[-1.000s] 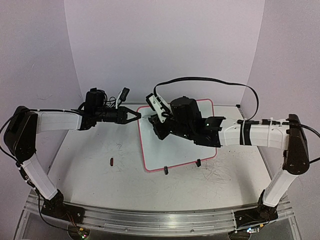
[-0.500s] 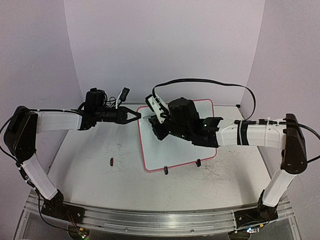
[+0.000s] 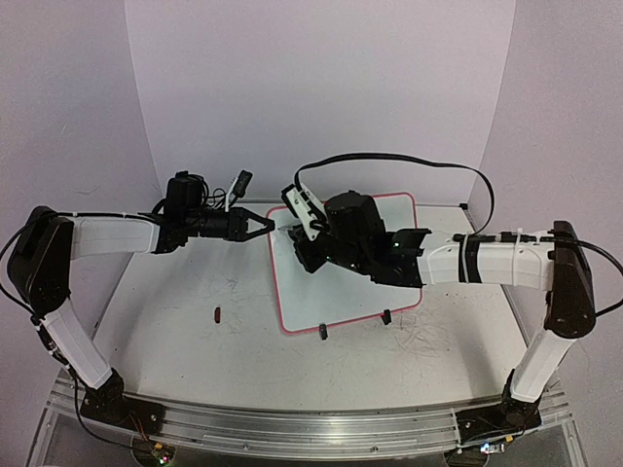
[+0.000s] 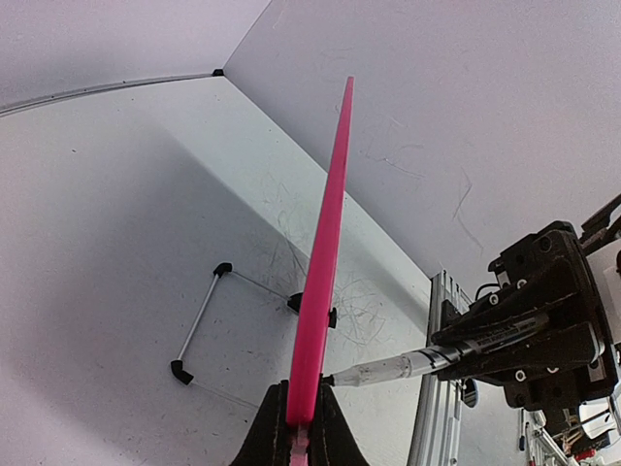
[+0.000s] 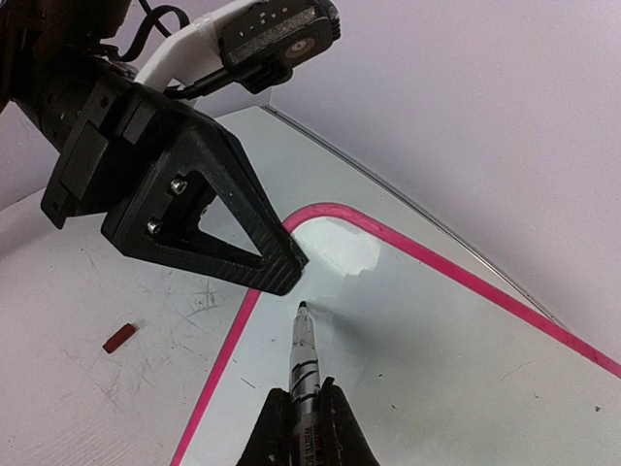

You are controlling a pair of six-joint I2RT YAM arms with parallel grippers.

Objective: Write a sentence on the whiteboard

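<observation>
The large white scuffed table point(image 3: 195, 360) is closed in at its far edge and both side edges by pale, flat walls point(image 3: 321, 97). The small rectangular whiteboard with a thin pink rounded frame point(image 3: 326, 292) sits slightly right of the table's centre and is turned a little. Its far edge is raised well above the table and its near edge lies more than halfway towards the near edge. A broad strip of scuffed surface shows between the board and the table's near edge, and another between the board's left edge and the table's left edge. The black left gripper point(image 4: 301, 424) is clamped on the frame at the board's left edge, near its far-left corner. The black right gripper point(image 5: 303, 427) reaches in over the board from the right, pinching a grey-and-black marker pen point(image 5: 307, 364). The pen's tip sits just inside that same corner, close beside the left gripper's finger. Whether the tip touches the board cannot be told. Two small black clip feet point(image 3: 322, 331) stand on the board's near edge. A tiny dark red cap point(image 3: 217, 313) lies alone on the table, left of the board's near-left corner.
</observation>
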